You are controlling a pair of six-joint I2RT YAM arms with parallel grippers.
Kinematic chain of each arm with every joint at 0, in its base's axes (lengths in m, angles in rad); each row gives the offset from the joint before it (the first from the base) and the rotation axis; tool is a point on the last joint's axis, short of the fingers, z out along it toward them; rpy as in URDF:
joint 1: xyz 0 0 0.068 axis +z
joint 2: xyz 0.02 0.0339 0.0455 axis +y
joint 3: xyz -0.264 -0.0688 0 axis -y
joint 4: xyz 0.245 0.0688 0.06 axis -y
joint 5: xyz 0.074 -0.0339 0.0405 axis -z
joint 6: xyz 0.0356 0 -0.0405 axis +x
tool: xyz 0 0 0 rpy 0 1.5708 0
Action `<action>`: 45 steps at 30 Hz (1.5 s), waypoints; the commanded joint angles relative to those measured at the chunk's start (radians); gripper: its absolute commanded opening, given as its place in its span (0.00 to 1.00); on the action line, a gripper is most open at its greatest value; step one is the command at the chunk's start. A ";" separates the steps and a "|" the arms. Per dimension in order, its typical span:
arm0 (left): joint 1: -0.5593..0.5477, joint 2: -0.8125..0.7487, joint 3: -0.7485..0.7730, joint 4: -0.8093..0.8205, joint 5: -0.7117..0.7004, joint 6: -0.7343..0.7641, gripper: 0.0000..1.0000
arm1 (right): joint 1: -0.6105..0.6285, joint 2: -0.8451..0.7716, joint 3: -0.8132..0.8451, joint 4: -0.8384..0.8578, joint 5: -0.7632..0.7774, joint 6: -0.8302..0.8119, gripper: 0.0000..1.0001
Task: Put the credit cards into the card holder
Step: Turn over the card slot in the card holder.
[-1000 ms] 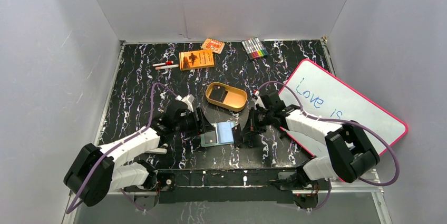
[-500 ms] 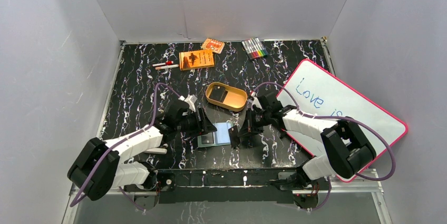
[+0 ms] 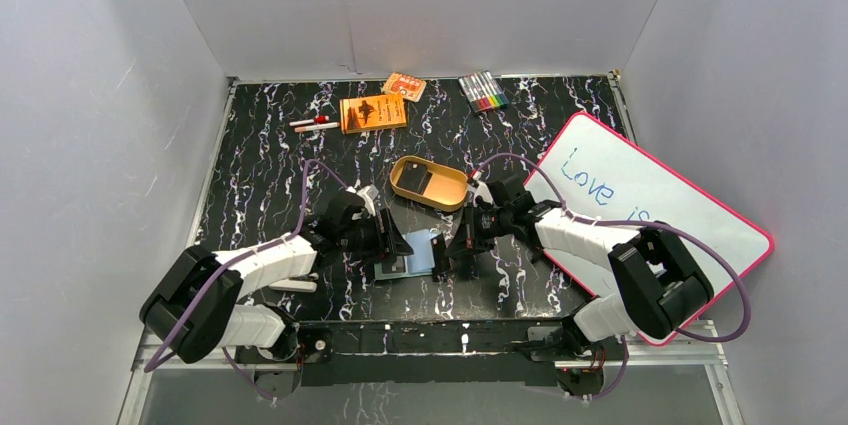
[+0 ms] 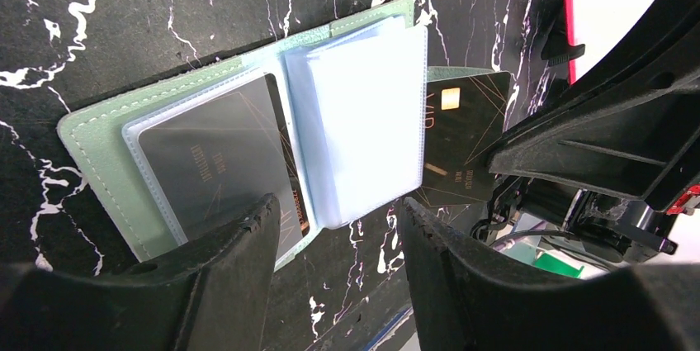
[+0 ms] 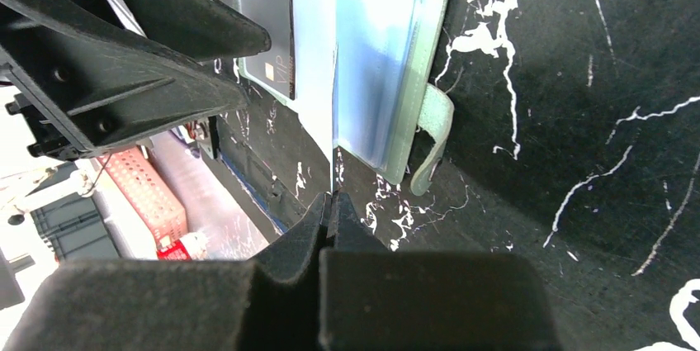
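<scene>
Overhead, the card holder [image 3: 422,253] lies open on the worktop [image 3: 260,175] just ahead of the arm bases. The left end effector [image 3: 395,243] is over its left half and the right end effector [image 3: 452,250] is at its right edge. A golden tin [image 3: 455,190] sits just beyond.

From the left wrist, one sleeved credit card [image 4: 210,161] already sits in the left pocket, and a fan of clear sleeves [image 4: 363,120] stands loose at the spine. The left end effector's jaws are partly spread above the holder's near edge, holding nothing; whether they press it down I cannot tell. A second credit card [image 4: 462,132], with a gold chip, has its inner edge hidden behind the sleeves.

From the right wrist, the right end effector is clamped on that second credit card, seen edge-on, near the snap tab [image 5: 429,128]. The risk, as I judge it, is that the card's edge misses a sleeve mouth and slips between or under the loose sleeves. It could also shove the holder across the worktop if nothing pins it.
</scene>
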 commanded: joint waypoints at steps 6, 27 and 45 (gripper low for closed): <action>-0.007 0.003 0.041 0.028 0.054 0.003 0.60 | 0.023 -0.018 -0.005 0.068 -0.035 0.015 0.00; -0.028 0.117 0.140 -0.010 0.042 0.047 0.64 | 0.066 -0.016 0.041 0.111 -0.062 0.022 0.00; -0.029 0.113 0.133 -0.017 0.024 0.058 0.30 | 0.070 -0.018 0.052 0.073 -0.014 0.004 0.00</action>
